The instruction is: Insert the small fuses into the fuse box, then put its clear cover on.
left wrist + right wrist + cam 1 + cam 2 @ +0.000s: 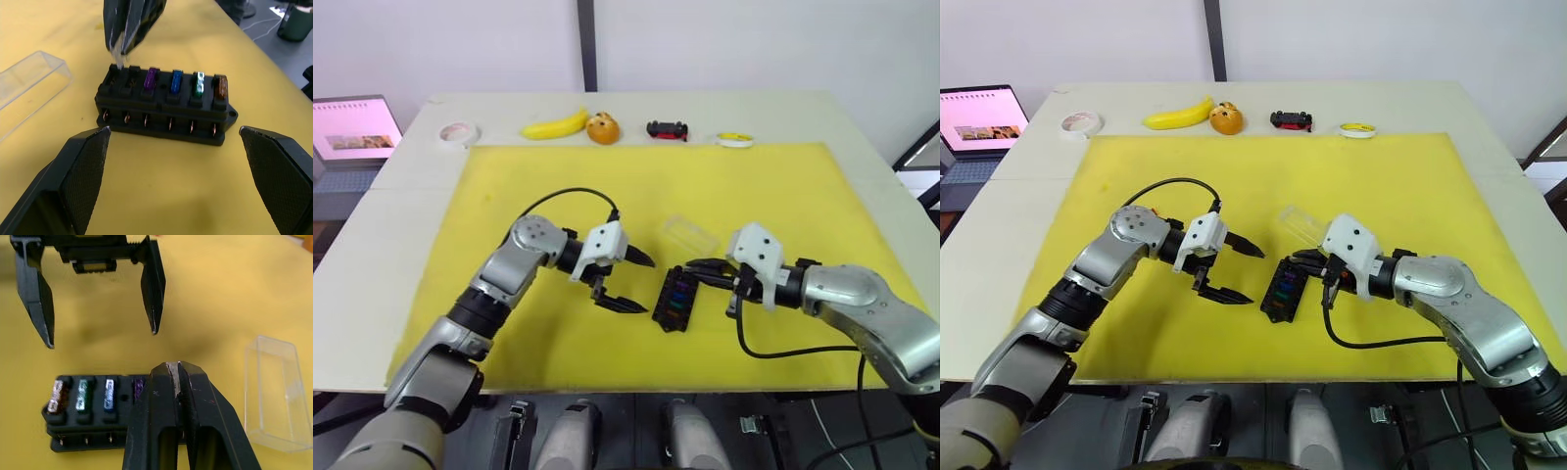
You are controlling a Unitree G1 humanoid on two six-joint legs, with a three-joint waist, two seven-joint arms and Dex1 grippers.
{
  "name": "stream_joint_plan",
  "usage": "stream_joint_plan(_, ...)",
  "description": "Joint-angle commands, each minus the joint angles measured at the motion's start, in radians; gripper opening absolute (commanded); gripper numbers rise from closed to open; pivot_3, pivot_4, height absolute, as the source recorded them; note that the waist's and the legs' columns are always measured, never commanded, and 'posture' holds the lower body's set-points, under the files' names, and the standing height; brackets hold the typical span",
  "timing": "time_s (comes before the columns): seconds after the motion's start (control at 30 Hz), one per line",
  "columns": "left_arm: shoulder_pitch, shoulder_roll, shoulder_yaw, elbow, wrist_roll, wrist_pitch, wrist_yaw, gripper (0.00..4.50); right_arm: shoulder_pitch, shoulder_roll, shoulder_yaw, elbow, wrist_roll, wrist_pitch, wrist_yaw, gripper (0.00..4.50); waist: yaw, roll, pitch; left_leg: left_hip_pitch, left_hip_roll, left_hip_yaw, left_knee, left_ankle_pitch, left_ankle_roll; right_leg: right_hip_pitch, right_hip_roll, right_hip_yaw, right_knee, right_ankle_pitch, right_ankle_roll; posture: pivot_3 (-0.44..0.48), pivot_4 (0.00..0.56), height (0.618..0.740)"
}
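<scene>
Black fuse box (166,110) — purple, blue, green, orange fuses (186,85) seated

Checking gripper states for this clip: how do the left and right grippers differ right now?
The left gripper is wide open, while the right gripper has its fingers pressed together. The left gripper hangs beside the fuse box, apart from it; the right gripper's tips are over the slots at the box's end, next to the purple fuse. The right one holds a clear fuse. Both have black fingers and point toward the box.
</scene>
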State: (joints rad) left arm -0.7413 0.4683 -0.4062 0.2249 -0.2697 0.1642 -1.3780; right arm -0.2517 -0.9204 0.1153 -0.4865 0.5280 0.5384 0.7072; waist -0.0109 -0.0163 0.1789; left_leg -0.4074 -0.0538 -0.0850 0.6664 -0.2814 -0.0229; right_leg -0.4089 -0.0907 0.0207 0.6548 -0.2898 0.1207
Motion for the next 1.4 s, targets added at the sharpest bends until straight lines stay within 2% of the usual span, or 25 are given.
stream_joint_plan(0.03, -0.023, -0.003, 0.034, -0.011, 0.005, 0.002, -0.002, 4.44, -0.017, 0.021, -0.010, -0.005, -0.031, -0.021, 0.035, 0.00, 0.000, 0.000, 0.000, 0.000, 0.000, 0.000, 0.000, 0.000, 0.000, 0.000, 0.000, 0.000, 0.000, 0.000, 0.000, 0.000, 0.150, 0.740)
stream_joint_plan(0.37, -0.022, -0.019, 0.034, -0.002, 0.020, -0.004, -0.005, 4.44, -0.022, 0.077, -0.010, -0.010, -0.060, 0.025, 0.059, 0.00, 0.000, 0.000, 0.000, 0.000, 0.000, 0.000, 0.000, 0.000, 0.000, 0.000, 0.000, 0.000, 0.001, 0.000, 0.000, 0.000, 0.150, 0.740)
stream_joint_plan(1.4, -0.026, -0.039, 0.051, -0.014, 0.040, 0.005, -0.005, 4.44, -0.001, 0.127, -0.006, 0.012, -0.178, 0.005, 0.097, 0.00, -0.001, 0.000, 0.000, 0.001, 0.000, 0.000, 0.001, 0.001, -0.002, 0.000, 0.000, 0.000, 0.003, 0.000, 0.000, 0.000, 0.150, 0.740)
